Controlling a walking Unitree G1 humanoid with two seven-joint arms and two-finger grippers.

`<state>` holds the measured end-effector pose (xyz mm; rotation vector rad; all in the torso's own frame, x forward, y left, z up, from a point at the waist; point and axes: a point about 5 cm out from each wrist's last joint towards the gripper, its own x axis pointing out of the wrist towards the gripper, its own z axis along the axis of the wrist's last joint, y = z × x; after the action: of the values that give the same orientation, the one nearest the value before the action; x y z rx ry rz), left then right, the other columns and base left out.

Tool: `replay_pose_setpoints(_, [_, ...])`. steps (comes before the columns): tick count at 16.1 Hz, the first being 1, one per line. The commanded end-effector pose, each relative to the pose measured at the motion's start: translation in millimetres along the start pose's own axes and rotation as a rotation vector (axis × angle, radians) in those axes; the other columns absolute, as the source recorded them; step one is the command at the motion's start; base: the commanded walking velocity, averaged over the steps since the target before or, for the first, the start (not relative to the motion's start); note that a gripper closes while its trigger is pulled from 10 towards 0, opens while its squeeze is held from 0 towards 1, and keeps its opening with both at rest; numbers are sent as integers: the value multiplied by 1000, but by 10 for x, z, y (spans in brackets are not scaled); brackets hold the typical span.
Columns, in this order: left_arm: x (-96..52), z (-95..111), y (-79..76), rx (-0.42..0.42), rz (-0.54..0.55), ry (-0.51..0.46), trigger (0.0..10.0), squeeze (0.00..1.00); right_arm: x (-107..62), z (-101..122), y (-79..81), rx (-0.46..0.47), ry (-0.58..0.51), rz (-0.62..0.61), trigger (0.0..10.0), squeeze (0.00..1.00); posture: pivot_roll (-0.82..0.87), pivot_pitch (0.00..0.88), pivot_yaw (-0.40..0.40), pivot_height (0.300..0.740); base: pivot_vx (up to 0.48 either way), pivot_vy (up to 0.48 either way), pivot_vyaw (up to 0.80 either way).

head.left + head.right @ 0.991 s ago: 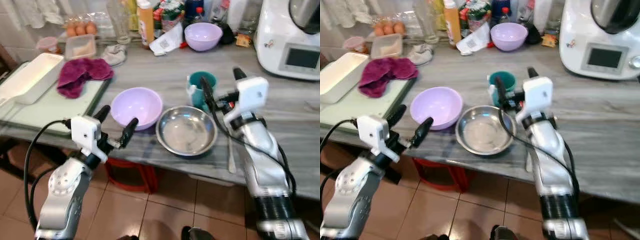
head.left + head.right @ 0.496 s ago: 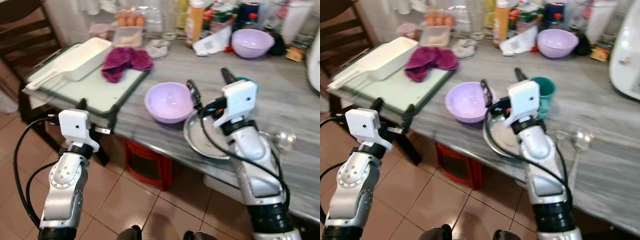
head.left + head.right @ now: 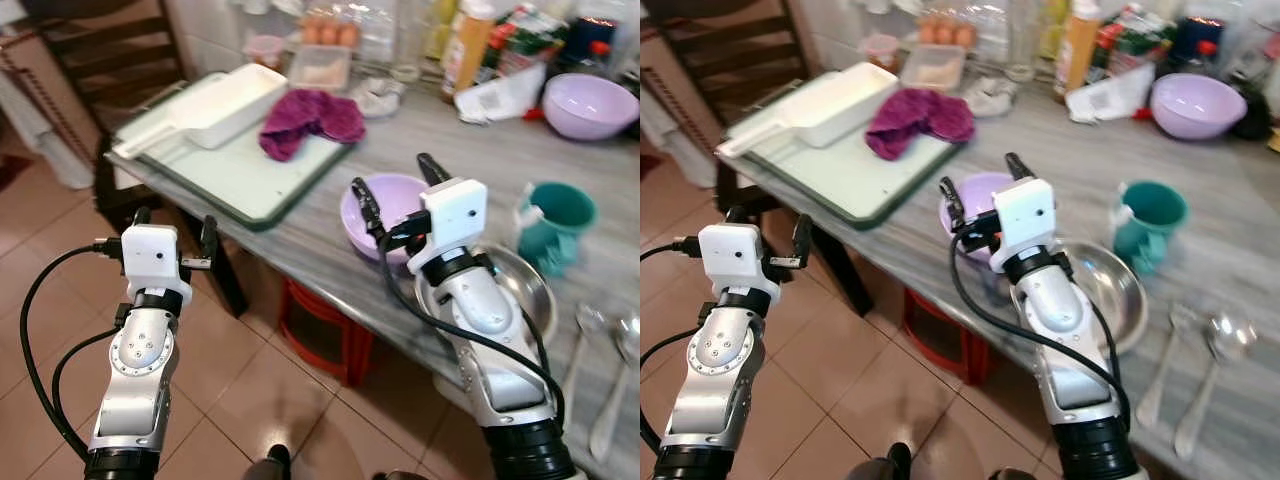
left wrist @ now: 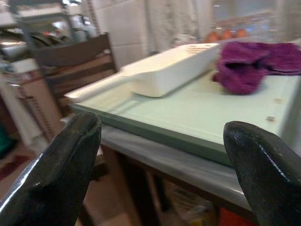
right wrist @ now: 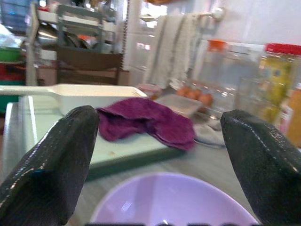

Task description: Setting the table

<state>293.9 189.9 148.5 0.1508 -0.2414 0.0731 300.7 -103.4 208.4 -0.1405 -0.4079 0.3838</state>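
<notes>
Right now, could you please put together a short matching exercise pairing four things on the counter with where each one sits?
Things:
1. purple cloth
2. teal cup
3. steel bowl
4. spoons

Places:
A. under the right arm, at the counter's near edge
B. on the pale green board, beside the white dish
C. lying flat at the far right of the counter
D. upright, just behind the steel bowl

Pairs: 1-B, 2-D, 3-A, 4-C
</notes>
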Motion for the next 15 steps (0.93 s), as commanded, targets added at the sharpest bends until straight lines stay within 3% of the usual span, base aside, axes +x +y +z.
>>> replay_pose_setpoints(1, [-13,-14,-5,17,17,-5,10000,0,-11,30,24,-10,-5,11,10000,0,-144,109,32,740,0,0,794])
replay_pose_setpoints(6, [-64,-65,-114,3,32,17,10000,0,4,30,61,-6,-6,17,10000,0,-144,109,32,740,0,0,794])
replay_pose_setpoints(11, [-3,-60,43,69,136,15,10000,0,17,36,88,-2,-10,22,10000,0,-141,109,35,740,0,0,794])
replay_pose_setpoints(15, [-4,-56,36,69,138,15,10000,0,32,55,97,-3,-19,23,10000,0,-138,112,38,740,0,0,794])
